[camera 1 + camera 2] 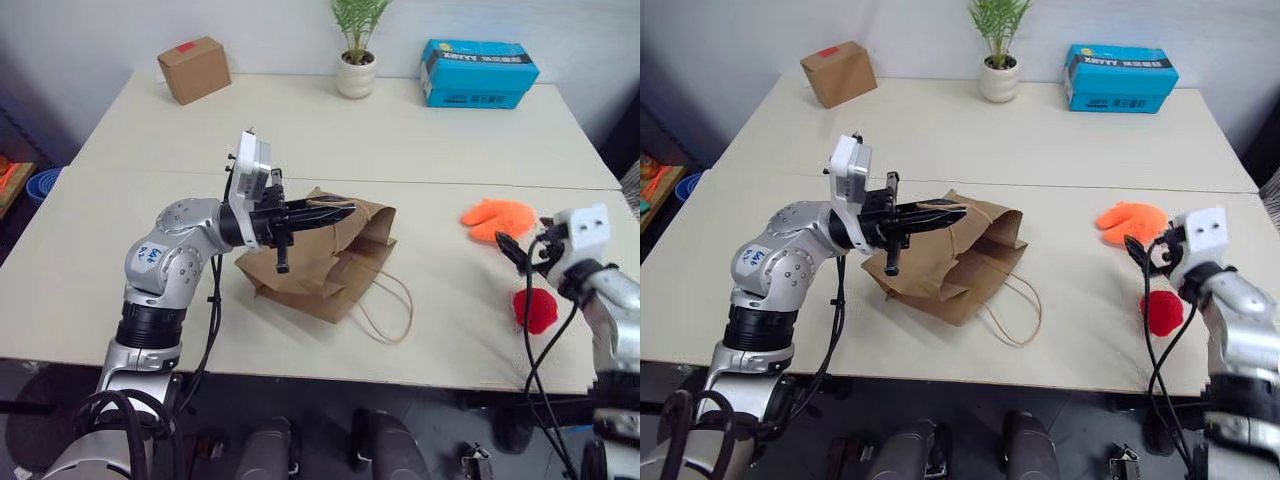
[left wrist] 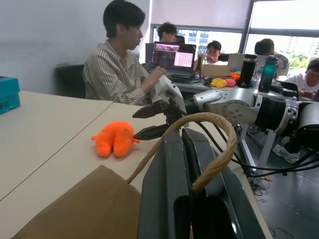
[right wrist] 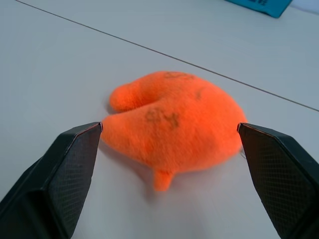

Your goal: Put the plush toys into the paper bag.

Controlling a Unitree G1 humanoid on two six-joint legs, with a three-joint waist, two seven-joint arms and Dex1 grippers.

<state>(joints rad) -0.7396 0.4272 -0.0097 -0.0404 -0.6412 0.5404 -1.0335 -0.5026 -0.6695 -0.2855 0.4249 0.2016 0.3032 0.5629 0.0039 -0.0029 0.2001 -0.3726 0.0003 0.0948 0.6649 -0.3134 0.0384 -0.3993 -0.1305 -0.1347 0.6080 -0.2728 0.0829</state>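
The brown paper bag (image 1: 322,268) lies on its side in the middle of the table. My left gripper (image 1: 338,213) is shut on its upper loop handle (image 2: 209,119) and holds the bag's mouth edge lifted. The other handle (image 1: 392,318) rests on the table. Off to the right lies the flat orange plush toy (image 1: 498,218), and my right gripper (image 3: 169,127) stands open just in front of it, one finger to each side, not touching. The red fuzzy ball (image 1: 535,310) sits nearer the front edge, partly behind my right wrist.
At the back of the table stand a cardboard box with a red sticker (image 1: 193,68), a potted plant (image 1: 355,62) and a blue box (image 1: 478,73). A seam runs across the table (image 1: 450,150). Several people (image 2: 122,59) sit at desks beyond it.
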